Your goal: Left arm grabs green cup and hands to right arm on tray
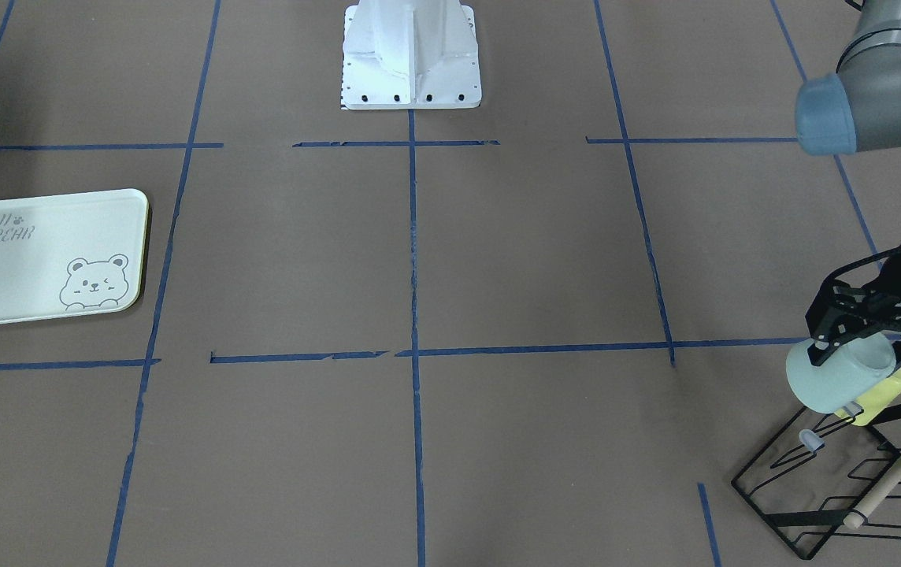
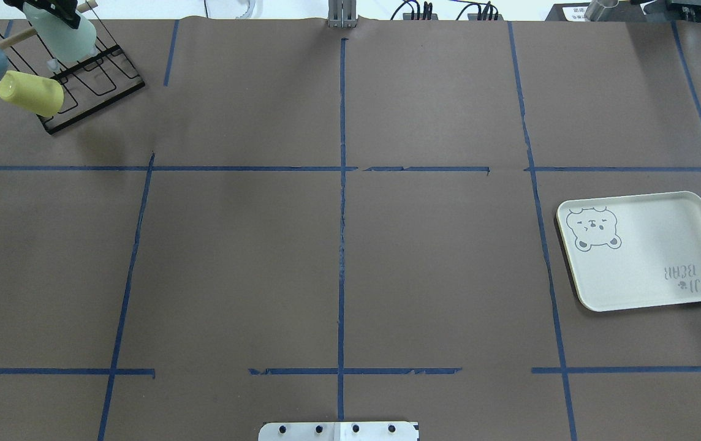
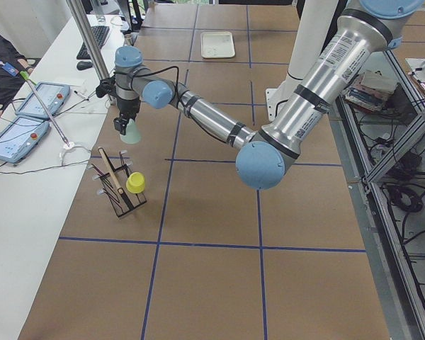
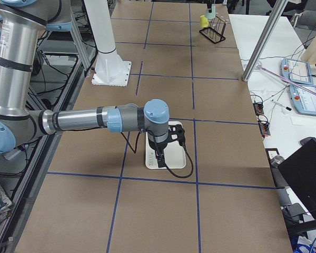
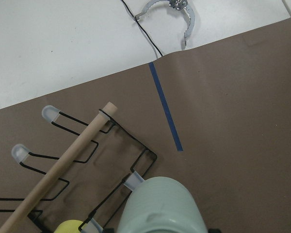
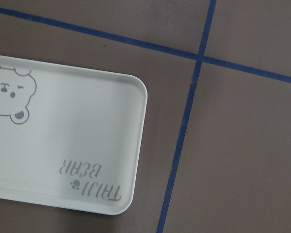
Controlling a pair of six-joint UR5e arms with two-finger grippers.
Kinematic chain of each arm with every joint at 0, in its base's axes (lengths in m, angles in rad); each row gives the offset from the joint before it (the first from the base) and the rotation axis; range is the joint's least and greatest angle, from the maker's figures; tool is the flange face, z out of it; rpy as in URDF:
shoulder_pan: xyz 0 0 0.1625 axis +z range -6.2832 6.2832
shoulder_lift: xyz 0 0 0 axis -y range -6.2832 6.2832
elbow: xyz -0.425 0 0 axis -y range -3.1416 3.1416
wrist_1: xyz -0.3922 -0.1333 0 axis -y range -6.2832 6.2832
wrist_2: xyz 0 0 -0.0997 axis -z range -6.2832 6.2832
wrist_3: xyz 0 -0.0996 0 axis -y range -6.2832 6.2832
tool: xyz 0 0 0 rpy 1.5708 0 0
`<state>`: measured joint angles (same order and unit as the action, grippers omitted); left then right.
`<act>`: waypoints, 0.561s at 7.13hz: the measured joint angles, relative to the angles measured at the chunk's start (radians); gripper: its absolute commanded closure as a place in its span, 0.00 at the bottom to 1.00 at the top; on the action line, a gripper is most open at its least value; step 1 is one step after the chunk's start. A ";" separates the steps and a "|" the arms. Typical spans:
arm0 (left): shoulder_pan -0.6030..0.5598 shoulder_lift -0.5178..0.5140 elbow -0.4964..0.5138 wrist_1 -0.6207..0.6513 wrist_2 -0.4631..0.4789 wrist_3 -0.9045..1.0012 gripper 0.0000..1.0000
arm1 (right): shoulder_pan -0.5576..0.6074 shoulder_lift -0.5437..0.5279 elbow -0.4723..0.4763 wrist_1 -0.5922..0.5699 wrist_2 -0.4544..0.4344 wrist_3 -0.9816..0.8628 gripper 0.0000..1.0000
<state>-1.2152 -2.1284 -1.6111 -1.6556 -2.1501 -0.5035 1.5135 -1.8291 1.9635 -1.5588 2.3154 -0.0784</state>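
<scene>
Cups number two, green cup (image 2: 71, 40) and yellow cup (image 2: 32, 93), plus one tray (image 2: 644, 263).

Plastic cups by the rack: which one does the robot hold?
The pale mint-green plastic cup, clamped in the left gripper; the yellow plastic cup sits on the black wire rack.

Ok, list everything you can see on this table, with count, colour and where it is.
green cup: one, pale mint, held above the rack
yellow cup: one, yellow, on a rack peg
rack: one, black wire, far corner on the robot's left
rod: one, wooden, along the rack's top
tray: one, cream with grey bear, on the robot's right
table: one, brown, blue tape lines
base: one, white, robot's edge, middle
left arm: one, silver-grey, reaching to the rack
right arm: one, silver-grey, over the tray
left gripper: one, black, shut on the green cup
right gripper: one, black, above the tray; open or shut unclear
</scene>
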 measured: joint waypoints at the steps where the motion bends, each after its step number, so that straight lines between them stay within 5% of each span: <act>1: 0.034 0.019 -0.032 -0.043 0.000 -0.120 0.56 | -0.016 0.001 -0.002 0.068 0.015 0.087 0.00; 4: 0.116 0.086 -0.071 -0.252 0.004 -0.407 0.56 | -0.166 0.025 -0.003 0.353 0.032 0.502 0.00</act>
<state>-1.0991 -2.0428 -1.6816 -1.9075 -2.1461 -0.9109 1.3475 -1.8043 1.9605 -1.2054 2.3470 0.4233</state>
